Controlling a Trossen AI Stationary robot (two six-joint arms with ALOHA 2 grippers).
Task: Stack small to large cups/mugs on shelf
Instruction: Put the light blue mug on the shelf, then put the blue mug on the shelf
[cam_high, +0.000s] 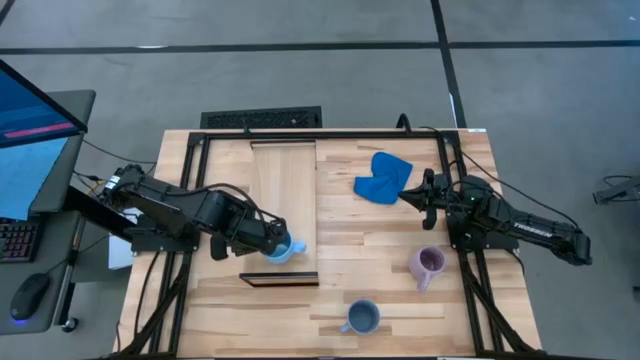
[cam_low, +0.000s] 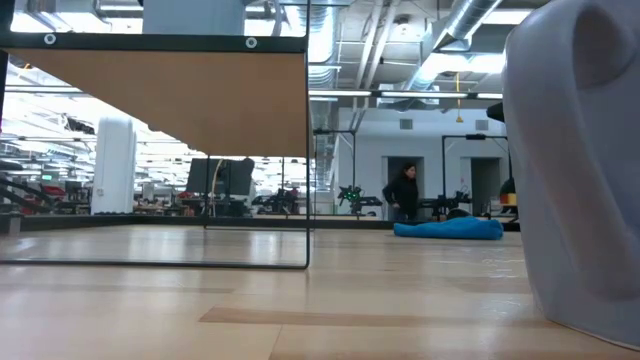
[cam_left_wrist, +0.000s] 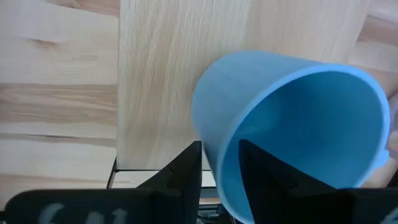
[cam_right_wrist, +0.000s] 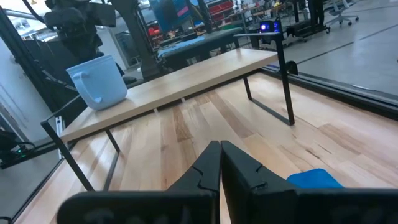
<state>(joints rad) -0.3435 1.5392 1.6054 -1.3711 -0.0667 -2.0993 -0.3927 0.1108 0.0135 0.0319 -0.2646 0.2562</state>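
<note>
Overhead, the left arm reaches in from the left side across the long narrow light-wood shelf board (cam_high: 285, 205), and the left gripper (cam_high: 280, 246) sits at the light sky-blue ceramic mug (cam_high: 285, 249), near the shelf's dark-edged short end. The right arm lies stretched along the right side of the butcher-block wooden tabletop (cam_high: 380, 240), its right gripper (cam_high: 408, 195) just beside the crumpled bright blue cloth (cam_high: 382, 177). The pale lilac handled mug (cam_high: 428, 265) stands on the tabletop close to the right arm, and the greyish slate-blue handled mug (cam_high: 360, 317) stands nearer the front edge, apart from the shelf. From table height, the shelf shows as a board raised on thin dark metal legs, the blue cloth lies far back, a pale mug wall fills the right edge, and a person in dark clothes (cam_low: 404, 193) stands in the room beyond. Through the left wrist camera, one dark finger (cam_left_wrist: 186, 171) sits outside the sky-blue mug's wall and the other inside, open astride the rim above the shelf board. Through the right wrist camera, the right gripper's fingers are pressed together, holding nothing, and the sky-blue mug rests on the shelf top near its end.
</note>
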